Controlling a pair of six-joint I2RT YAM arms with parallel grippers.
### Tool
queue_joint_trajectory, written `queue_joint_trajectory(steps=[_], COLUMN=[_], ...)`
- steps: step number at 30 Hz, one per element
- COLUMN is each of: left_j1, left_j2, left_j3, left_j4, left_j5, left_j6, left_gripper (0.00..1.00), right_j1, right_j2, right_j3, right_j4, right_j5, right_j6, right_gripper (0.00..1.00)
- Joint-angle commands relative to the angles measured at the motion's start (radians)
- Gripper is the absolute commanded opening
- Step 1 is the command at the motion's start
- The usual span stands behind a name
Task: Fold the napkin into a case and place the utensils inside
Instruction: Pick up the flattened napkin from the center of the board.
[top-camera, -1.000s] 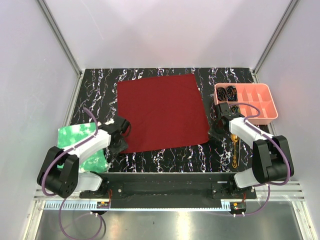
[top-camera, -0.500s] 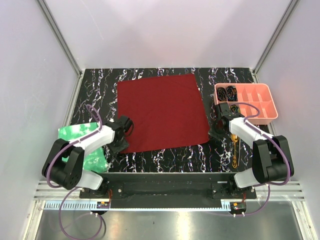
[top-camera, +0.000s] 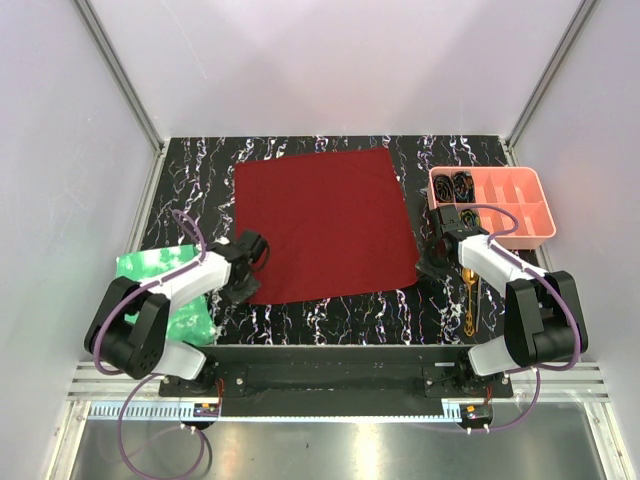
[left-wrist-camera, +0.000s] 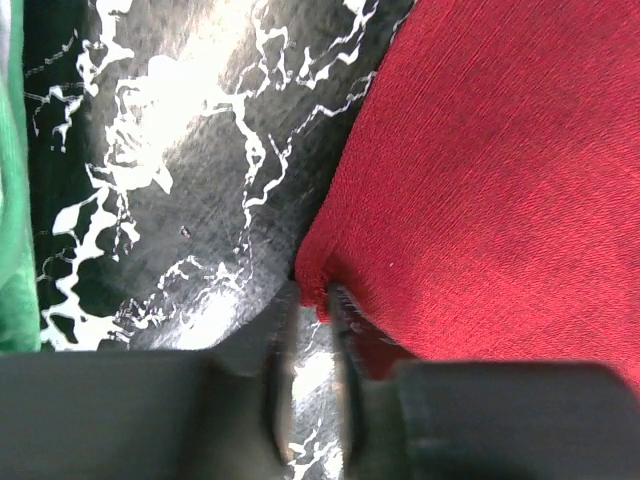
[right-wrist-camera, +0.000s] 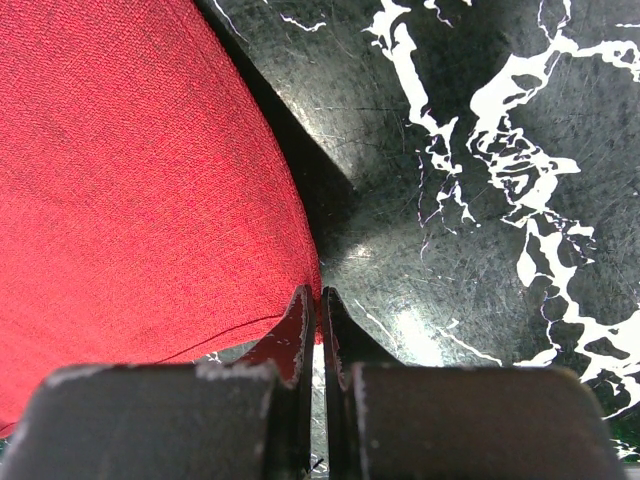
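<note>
The dark red napkin (top-camera: 325, 225) lies spread flat on the black marbled table. My left gripper (top-camera: 243, 290) is at its near-left corner. In the left wrist view the fingers (left-wrist-camera: 313, 300) stand close together, and the cloth corner (left-wrist-camera: 316, 285) is bunched between their tips. My right gripper (top-camera: 420, 268) is at the near-right corner. Its jaws (right-wrist-camera: 320, 300) are shut, pinching the cloth's edge (right-wrist-camera: 312, 300), which is raised a little off the table. Gold utensils (top-camera: 469, 300) lie near the right arm, partly hidden by it.
A pink compartment tray (top-camera: 520, 228) with dark coiled items stands at the right, behind the right arm. A bright green crinkled sheet (top-camera: 160, 272) lies at the left under the left arm. Enclosure walls stand round the table.
My left gripper has shifted slightly right onto the napkin's near-left corner, and its jaws have narrowed onto the cloth. The right arm and the napkin have stayed put.
</note>
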Motion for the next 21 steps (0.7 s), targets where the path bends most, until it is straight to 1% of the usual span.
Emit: queue_joint_trajectory(steps=[1, 3, 7, 9, 15, 18, 19, 20, 21], left_j1=[0.01, 0.01, 0.009, 0.009, 0.002, 0.002, 0.002, 0.002, 0.002], left_j2=[0.013, -0.007, -0.082, -0.154, -0.355, -0.489, -0.53, -0.597, -0.634], left_j3=[-0.077, -0.074, -0.063, -0.055, -0.016, 0.029, 0.044, 0.084, 0.107], left_j4=[0.066, 0.065, 0.031, 0.016, 0.028, 0.043, 0.05, 0.072, 0.08], left_j5=[-0.021, -0.023, -0.028, -0.012, 0.02, 0.017, 0.015, 0.023, 0.025], left_j6=[-0.014, 0.006, 0.038, 0.07, 0.182, 0.254, 0.274, 0.299, 0.35], left_gripper=[0.06, 0.0, 0.0, 0.0, 0.0, 0.0, 0.0, 0.0, 0.0], right_j1=[-0.003, -0.004, -0.004, -0.004, -0.004, -0.004, -0.004, -0.004, -0.004], right_j2=[-0.023, -0.026, -0.031, -0.043, -0.183, -0.262, -0.311, -0.339, -0.368], right_j3=[-0.001, -0.002, -0.002, -0.002, -0.016, 0.016, 0.048, 0.069, 0.094], right_j4=[0.014, 0.016, 0.014, 0.014, 0.063, 0.057, 0.042, 0.03, 0.016], right_j5=[-0.007, -0.007, -0.005, -0.012, -0.125, -0.172, -0.185, -0.202, -0.212], right_j6=[-0.009, -0.012, -0.021, -0.037, -0.135, -0.189, -0.202, -0.224, -0.235], right_gripper=[0.0, 0.0, 0.0, 0.0, 0.0, 0.0, 0.0, 0.0, 0.0])
